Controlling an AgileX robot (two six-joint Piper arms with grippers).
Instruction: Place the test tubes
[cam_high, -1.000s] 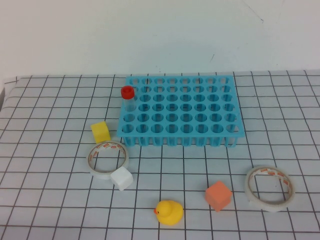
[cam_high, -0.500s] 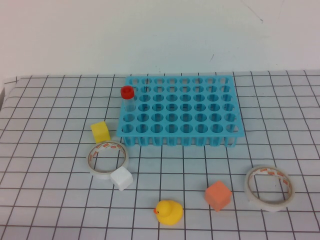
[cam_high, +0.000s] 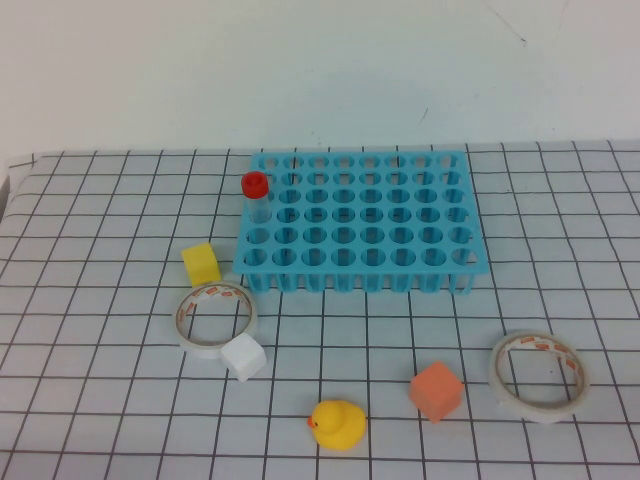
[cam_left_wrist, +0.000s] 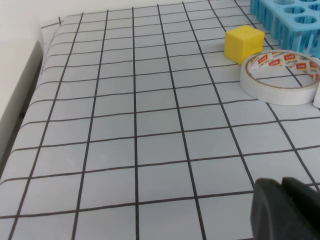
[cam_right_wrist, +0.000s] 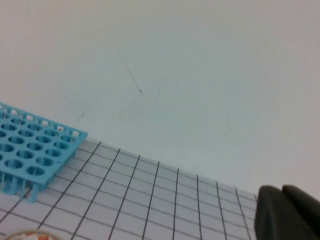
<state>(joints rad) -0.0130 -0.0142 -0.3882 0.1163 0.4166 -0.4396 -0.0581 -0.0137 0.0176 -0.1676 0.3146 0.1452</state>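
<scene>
Gridded table (cam_high: 100, 400): rack (cam_high: 360, 268), duck (cam_high: 338, 424), orange cube (cam_high: 436, 391)

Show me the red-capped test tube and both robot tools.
red-capped test tube (cam_high: 256, 185): high view, on its red cap.
left tool (cam_left_wrist: 282, 195): left wrist view, seam between shut fingertips.
right tool (cam_right_wrist: 282, 197): right wrist view, seam between shut fingertips.

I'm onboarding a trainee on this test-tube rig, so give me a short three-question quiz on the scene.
1. True or false: the test tube has a red cap.
2. How many tape rolls lie on the mat?
3. The left hand, above bare mat on the table's left, and the right hand, raised to the right of the blue rack, are: A open, B shut, C gripping a tube.
Key: 1 true; 2 two; 3 B.
</scene>
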